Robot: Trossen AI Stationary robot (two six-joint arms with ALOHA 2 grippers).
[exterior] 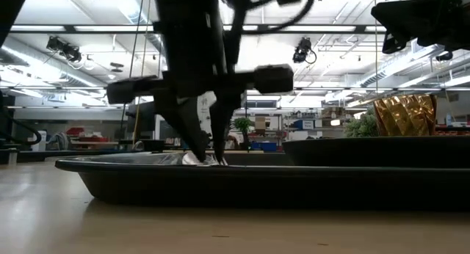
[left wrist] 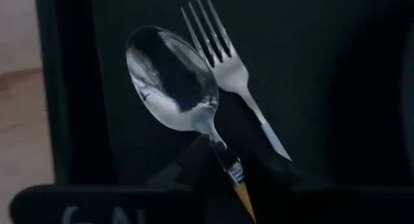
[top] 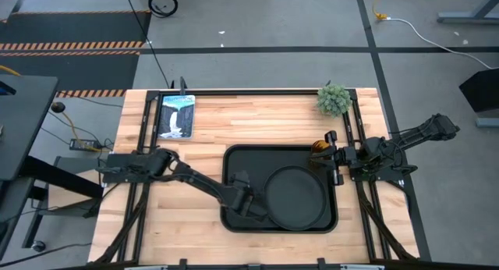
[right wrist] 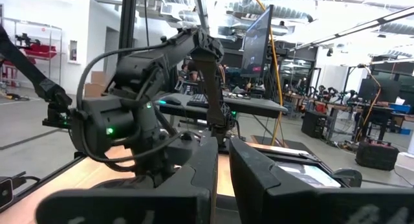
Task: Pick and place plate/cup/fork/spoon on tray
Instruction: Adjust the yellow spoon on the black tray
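Note:
The black tray (top: 234,223) lies mid-table with the round black plate (top: 296,196) on its right part. The spoon (left wrist: 171,78) and the fork (left wrist: 220,52) lie side by side on the tray's left part, with the spoon's bowl against the fork's neck. My left gripper (top: 248,201) stands over them, pointing down, opening to let go of the spoon; it also shows in the low view (exterior: 209,157). The amber cup (top: 320,150) stands in the tray's far right corner. My right gripper (top: 334,149) is beside the cup and higher up, shut and empty (right wrist: 223,179). My left gripper is letting go of the spoon's handle (left wrist: 234,175) between its two fingers, just behind the neck where the orange-yellow part begins. The fingers come from above, pointing down, and lie across the handle. The bowl is low at the tray floor; I cannot tell whether it rests on it.
A green potted plant (top: 334,99) stands at the table's far right. A picture card (top: 176,115) lies at the far left. Bare wood shows on the table left of the tray and along its far side.

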